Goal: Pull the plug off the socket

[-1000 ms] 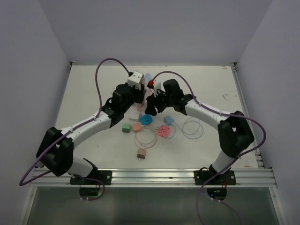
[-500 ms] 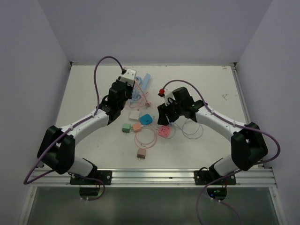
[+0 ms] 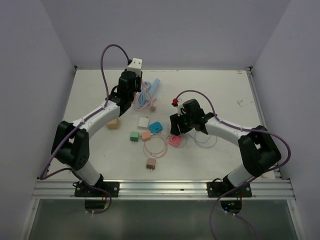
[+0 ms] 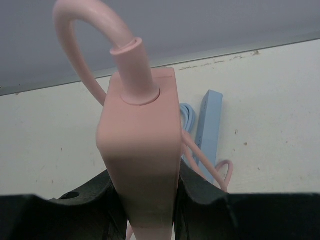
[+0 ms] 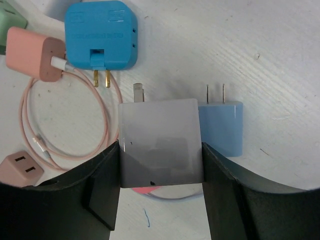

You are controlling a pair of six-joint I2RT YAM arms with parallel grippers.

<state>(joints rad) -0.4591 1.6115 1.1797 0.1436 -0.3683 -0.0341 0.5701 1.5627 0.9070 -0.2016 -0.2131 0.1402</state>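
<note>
The left gripper [image 4: 146,197] was closed on the pink socket [image 4: 140,145], with one finger pressed on each side. In the left wrist view the socket stood on end. Its long way ran up from the fingers toward the back wall. Its pink cord [image 4: 80,30] came out of the top end, then bent over to the left and down. A blue strip [image 4: 209,117] lay flat on the table [image 4: 280,100] behind it.

The right gripper [image 5: 160,172] was closed on the grey plug [image 5: 160,145], one finger on each side. The plug was a square block. A metal prong [image 5: 138,90] stuck out of its far edge and pointed away from the gripper. The plug was not in the socket. From above, the two grippers were well apart. The left one was near the back of the table and the right one was near the middle.

A light blue charger [image 5: 220,127] lay just beside the plug, and its two prongs pointed the same way. A blue block [image 5: 101,35] and a pink charger [image 5: 32,52] lay farther off.
</note>
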